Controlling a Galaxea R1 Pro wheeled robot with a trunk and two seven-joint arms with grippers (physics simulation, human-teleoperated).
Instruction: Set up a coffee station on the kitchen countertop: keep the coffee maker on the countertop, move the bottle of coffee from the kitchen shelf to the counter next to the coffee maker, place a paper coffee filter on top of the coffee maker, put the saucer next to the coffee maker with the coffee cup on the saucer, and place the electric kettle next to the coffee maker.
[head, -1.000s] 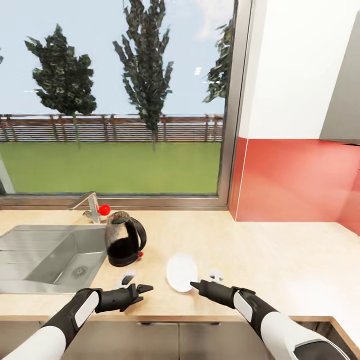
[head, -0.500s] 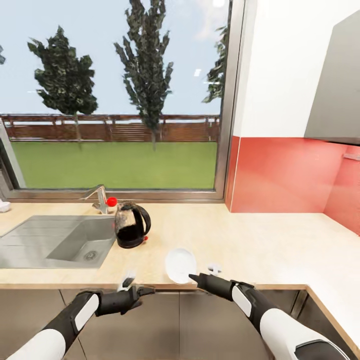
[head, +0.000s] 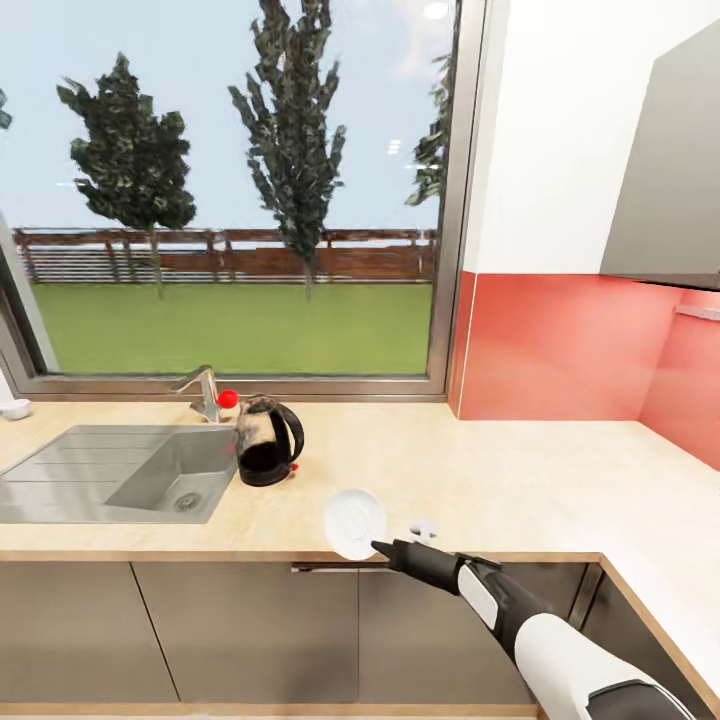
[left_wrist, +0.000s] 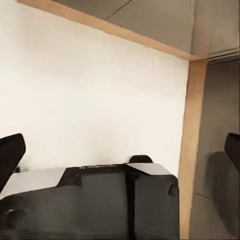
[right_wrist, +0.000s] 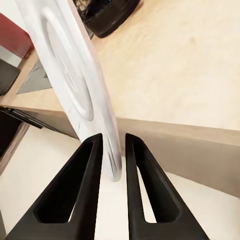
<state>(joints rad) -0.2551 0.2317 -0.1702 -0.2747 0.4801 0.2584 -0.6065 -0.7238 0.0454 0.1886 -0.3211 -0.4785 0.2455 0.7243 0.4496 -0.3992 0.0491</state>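
The saucer, a plain white plate, is tilted on edge above the front edge of the kitchen countertop. My right gripper is shut on its rim. In the right wrist view the saucer stands between the two black fingers of my right gripper. The electric kettle, black with a black handle, stands beside the sink; its base lies beyond the saucer. My left gripper is open, over pale floor and my own dark base. The coffee maker, bottle of coffee, paper coffee filter, coffee cup and kitchen shelf are out of view.
A steel faucet with a red knob rises behind the sink under a wide window. A red backsplash and a grey wall cabinet stand at the right, where the worktop turns a corner. Dark grey cabinet fronts run below.
The whole view has pulled back from the counter, so the camera moved. My left arm has dropped out of the head view. The right gripper still holds the saucer, now at the counter's front edge.
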